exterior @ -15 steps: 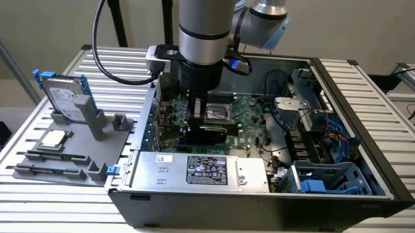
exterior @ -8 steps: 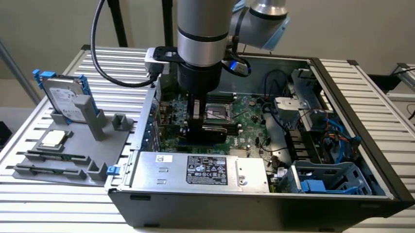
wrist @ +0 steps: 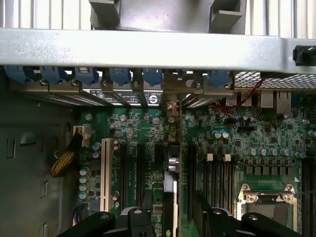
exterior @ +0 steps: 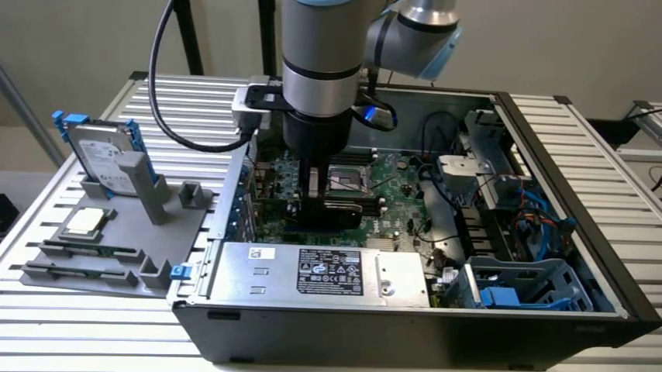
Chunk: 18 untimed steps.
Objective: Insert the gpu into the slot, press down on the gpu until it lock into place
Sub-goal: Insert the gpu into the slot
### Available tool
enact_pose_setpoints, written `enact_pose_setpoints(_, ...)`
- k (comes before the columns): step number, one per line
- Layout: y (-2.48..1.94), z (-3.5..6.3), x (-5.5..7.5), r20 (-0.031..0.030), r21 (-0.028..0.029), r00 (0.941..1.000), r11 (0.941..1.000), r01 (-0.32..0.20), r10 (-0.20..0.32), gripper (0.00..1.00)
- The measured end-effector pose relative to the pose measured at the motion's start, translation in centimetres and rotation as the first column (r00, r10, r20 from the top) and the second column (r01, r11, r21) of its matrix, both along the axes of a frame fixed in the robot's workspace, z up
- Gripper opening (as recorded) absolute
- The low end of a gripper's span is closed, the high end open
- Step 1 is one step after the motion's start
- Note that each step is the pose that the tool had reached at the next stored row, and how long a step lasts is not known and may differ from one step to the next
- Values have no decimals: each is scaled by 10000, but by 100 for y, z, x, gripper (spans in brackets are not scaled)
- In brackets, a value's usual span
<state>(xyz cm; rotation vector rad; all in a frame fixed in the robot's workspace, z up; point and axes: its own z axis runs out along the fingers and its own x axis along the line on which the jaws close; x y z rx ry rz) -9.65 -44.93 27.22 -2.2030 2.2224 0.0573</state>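
Note:
The gpu (wrist: 170, 190) is a thin black card seen edge-on, standing upright on the green motherboard (wrist: 138, 123) with its metal bracket end (wrist: 171, 106) at the case's rear wall. My gripper (wrist: 173, 219) hangs directly over it, jaws open, with one black finger (wrist: 133, 219) on each side of the card and a gap to it on both sides. In the exterior view the gripper (exterior: 315, 203) reaches down into the open case over the motherboard (exterior: 398, 182). The slot is hidden under the card.
A silver power supply (exterior: 321, 271) lies along the case's near side. Black memory slots (wrist: 222, 173) and the CPU socket (wrist: 266, 197) flank the card, with a white slot (wrist: 104, 173) on its other side. A hard drive (exterior: 104, 155) stands on the grey fixture (exterior: 114, 232) outside the case.

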Motion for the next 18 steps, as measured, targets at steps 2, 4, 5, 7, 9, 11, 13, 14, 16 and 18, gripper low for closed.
enact_pose_setpoints(2,-1,-36,-3,21,11,10000,10000,-33,33,45)
enact_pose_setpoints(4,-1,-73,-7,49,36,10000,10000,-56,56,45)
enact_pose_setpoints(5,0,-89,-8,61,54,10000,10000,-63,63,45)
enact_pose_setpoints(7,-1,-106,-15,73,108,10000,9999,-65,64,45)
enact_pose_setpoints(9,0,-108,-25,75,142,10000,9999,-64,63,45)
enact_pose_setpoints(11,0,-109,-34,75,163,10000,9998,-66,65,45)
enact_pose_setpoints(13,0,-111,-39,76,171,9999,9998,-75,73,45)
enact_pose_setpoints(14,0,-112,-42,76,173,9999,9998,-83,82,45)
enact_pose_setpoints(16,0,-124,-50,81,174,9999,9998,-103,101,45)
enact_pose_setpoints(18,-1,-136,-53,83,177,9999,9998,-118,117,45)
